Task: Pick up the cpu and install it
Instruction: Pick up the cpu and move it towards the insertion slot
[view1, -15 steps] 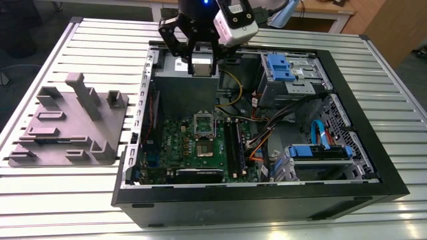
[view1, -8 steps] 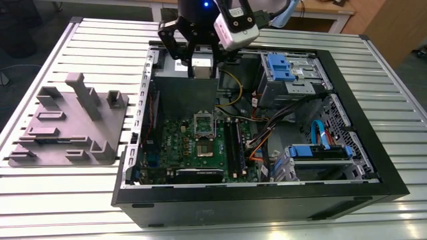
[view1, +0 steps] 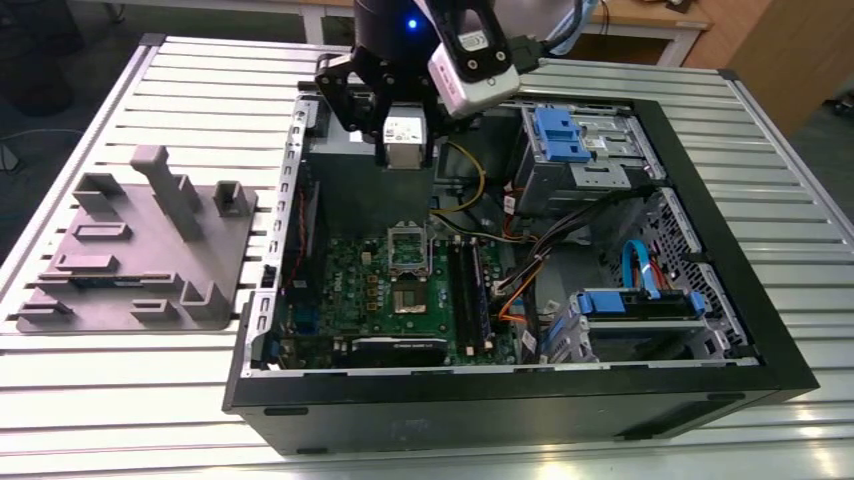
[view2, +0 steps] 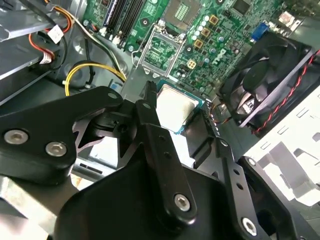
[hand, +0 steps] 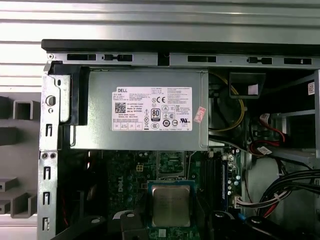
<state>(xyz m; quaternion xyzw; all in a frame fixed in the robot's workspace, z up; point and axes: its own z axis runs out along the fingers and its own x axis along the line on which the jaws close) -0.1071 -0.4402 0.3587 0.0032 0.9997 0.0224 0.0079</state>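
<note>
Gripper hangs over the open pc case, clamped on the cpu. The chip is off the green board and not seated. The exterior view places it above the board-side edge of the grey power supply, short of the silvery socket frame. From there the chip is just a pale patch under the wrist, and I can't make out the grip contact. The wrist views fill that in. In the second wrist view the cpu has its metal top facing the camera, with black fingers at its sides. The near part of the chip shows between the fingertips. That view also adds the black fan, a yellow cable and the socket frame just beyond the chip. In the first wrist view the cpu is square-on with the socket frame close past it. The chip's lower part shows between the gripper parts. The exterior view also takes in the grey tray on the slatted table, at the exterior view's left, well apart from the gripper. In the first wrist view the tray is cut off at the picture's edge.
</note>
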